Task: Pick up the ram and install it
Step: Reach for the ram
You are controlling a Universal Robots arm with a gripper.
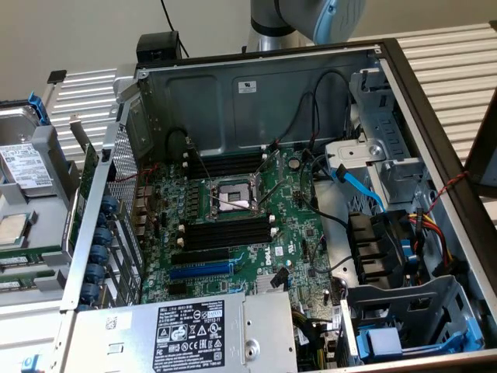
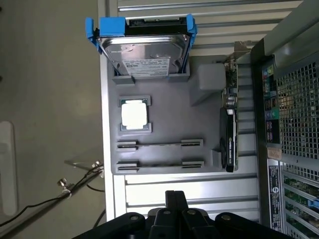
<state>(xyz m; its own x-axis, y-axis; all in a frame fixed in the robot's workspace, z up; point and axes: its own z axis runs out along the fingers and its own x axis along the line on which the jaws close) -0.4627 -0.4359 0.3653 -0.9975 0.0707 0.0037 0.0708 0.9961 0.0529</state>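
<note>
The ram (image 2: 159,145) is seen standing on edge in a holder of the grey tray (image 2: 164,107), between the processor (image 2: 135,114) and the gripper (image 2: 175,195). The tray is set outside the computer case (image 1: 256,85), at the exterior view's left. The jaws are brought together with nothing clamped between them, and the stick is not touched. None of the task is judged done: the stick is not yet lifted, and the black memory slots (image 1: 225,234) on the green board (image 1: 299,233), mid-frame in the exterior view, appear empty. A white mark on the board seems to read Dell. The labels on the hard drive (image 2: 144,52) and the power supply (image 1: 190,336) cannot be read.
</note>
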